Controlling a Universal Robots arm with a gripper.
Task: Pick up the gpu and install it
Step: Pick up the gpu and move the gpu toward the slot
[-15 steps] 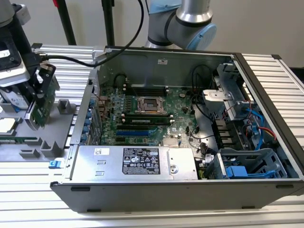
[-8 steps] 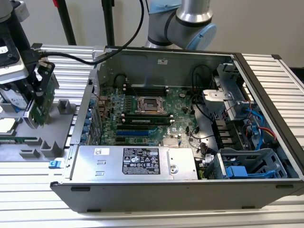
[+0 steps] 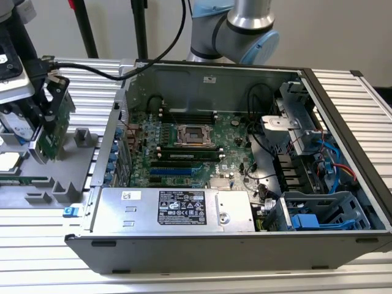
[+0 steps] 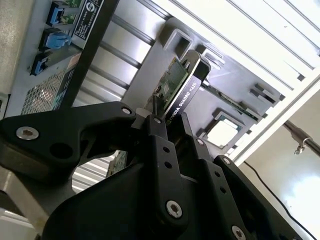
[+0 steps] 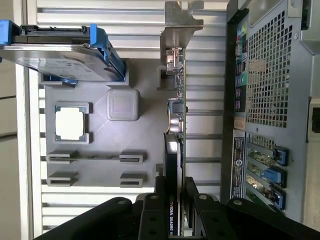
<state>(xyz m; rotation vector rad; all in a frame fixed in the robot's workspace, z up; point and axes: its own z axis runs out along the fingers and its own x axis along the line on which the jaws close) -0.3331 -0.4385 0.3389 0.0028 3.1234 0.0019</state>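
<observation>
My gripper (image 3: 48,101) is at the exterior view's left, outside the computer case, shut on the gpu (image 3: 52,125). The card stands on edge over the grey parts tray (image 3: 79,159), green board facing the case. In both wrist views the black fingers (image 5: 152,202) clamp the card near its middle from both sides. The first wrist view has the gpu (image 5: 176,125) edge-on, its silver bracket (image 5: 181,25) at the end away from the gripper (image 5: 172,192). The second wrist view has the gpu (image 4: 182,82) reaching out past the gripper (image 4: 170,122). I cannot tell whether the card touches the tray.
The open case (image 3: 343,104) lies on the slatted table, with motherboard (image 3: 190,147), blue expansion slots (image 3: 174,166) and power supply (image 3: 177,208) inside. Its rear panel (image 5: 270,100) is close beside the card. The tray also holds a hard drive (image 5: 60,57), a processor chip (image 5: 71,123) and a memory stick (image 3: 24,180).
</observation>
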